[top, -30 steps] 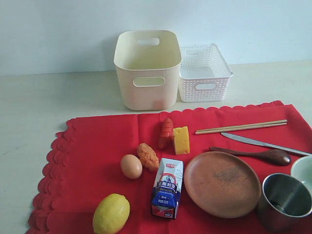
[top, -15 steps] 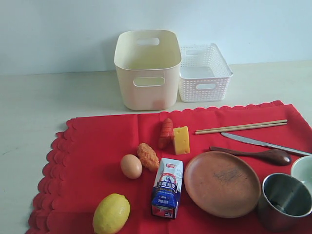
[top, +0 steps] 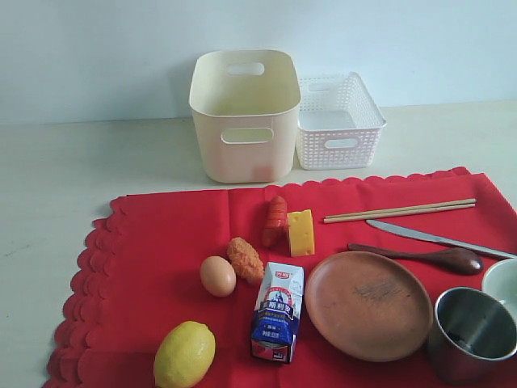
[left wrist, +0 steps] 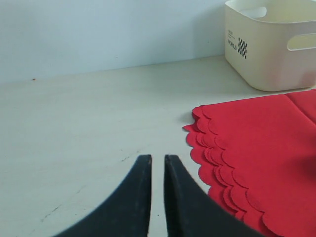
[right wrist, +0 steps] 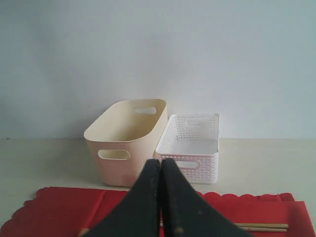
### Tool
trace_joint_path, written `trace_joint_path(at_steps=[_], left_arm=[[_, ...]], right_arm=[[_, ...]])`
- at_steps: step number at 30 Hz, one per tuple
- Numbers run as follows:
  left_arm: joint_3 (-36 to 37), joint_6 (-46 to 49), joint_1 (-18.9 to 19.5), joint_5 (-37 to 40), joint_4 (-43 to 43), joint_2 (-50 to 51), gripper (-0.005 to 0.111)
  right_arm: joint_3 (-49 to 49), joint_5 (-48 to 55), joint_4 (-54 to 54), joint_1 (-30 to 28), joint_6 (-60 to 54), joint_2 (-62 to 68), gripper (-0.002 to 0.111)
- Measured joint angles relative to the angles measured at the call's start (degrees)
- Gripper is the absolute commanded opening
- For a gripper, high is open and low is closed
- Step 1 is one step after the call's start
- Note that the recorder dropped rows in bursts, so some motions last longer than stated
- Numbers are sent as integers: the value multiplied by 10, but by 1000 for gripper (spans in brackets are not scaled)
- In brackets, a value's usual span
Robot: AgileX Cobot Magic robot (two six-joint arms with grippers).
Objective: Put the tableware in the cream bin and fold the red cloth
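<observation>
- Holding my left claw low over the bare bench, I am carrying nothing. Its fingers are sitting almost pressed together, with only a thin slit between them.
- The red cloth is lying flat and unfolded, its scalloped edge near that claw.
- On the cloth's left and middle, a lemon, an egg and a milk carton are resting.
- The cream bin is standing upright behind the cloth, with a white lattice basket just beside it.
- The tableware is all sitting on the cloth's right part, outside the bin: wooden plate, chopsticks, knife, spoon, steel cup and bowl.
- I am holding my right claw pressed together and empty, pointing toward the bin and basket.
</observation>
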Motion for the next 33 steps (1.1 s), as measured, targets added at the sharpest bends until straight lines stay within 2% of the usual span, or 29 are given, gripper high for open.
trace_joint_path(at_steps=[7,10,14,20,27,33], left_arm=[[0,0,0,0,0,0,12],[0,0,0,0,0,0,12],[0,0,0,0,0,0,12],[0,0,0,0,0,0,12],[0,0,0,0,0,0,12],[0,0,0,0,0,0,12]], right_arm=[[0,43,34,0,-3,53,0],[-3,59,71,0,-54,115,2],[-16,71,178,0,-172,212,16],[-82,133,279,1,-322,406,50],[-187,153,206,49,-310,601,71],[-279,159,73,100,-174,702,74]])
